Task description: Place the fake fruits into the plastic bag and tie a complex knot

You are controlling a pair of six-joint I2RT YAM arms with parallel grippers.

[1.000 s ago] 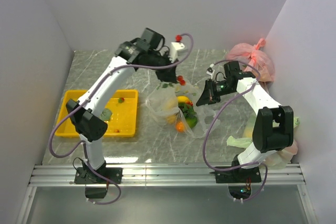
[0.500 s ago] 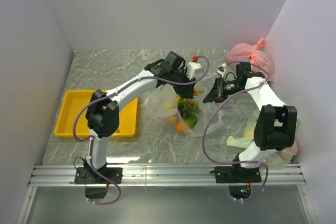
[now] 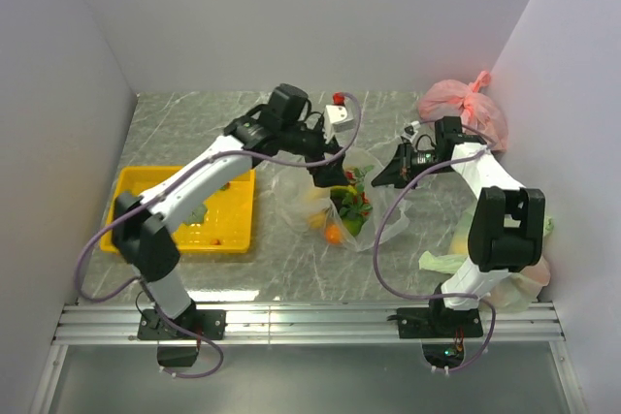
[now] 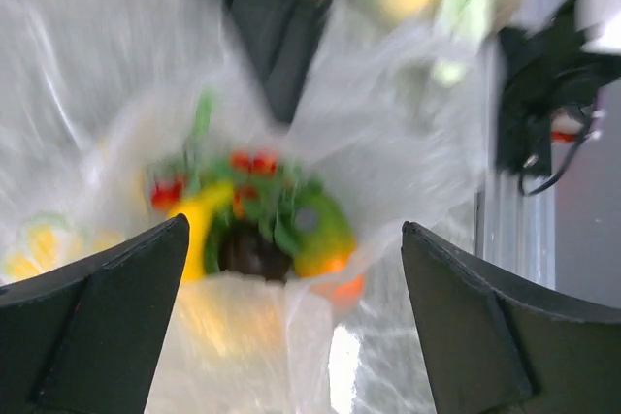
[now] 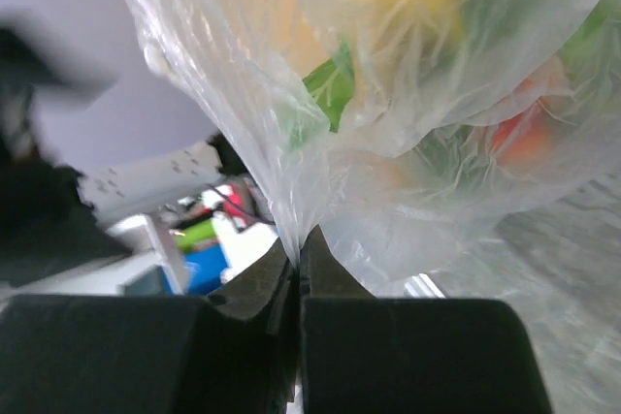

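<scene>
While the right gripper [image 5: 296, 244] pinches crinkled clear film of the plastic bag [image 3: 301, 196] at the middle of the table [image 3: 194, 123], the left gripper [image 3: 327, 175] gapes wide above glossy rounded fake fruits [image 3: 344, 212] inside.

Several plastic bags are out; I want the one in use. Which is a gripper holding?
The clear film bag mid-table, fruit inside: the right gripper has its jaws shut on it. The knotted pink bag and pale green bags lie ungripped.
</scene>
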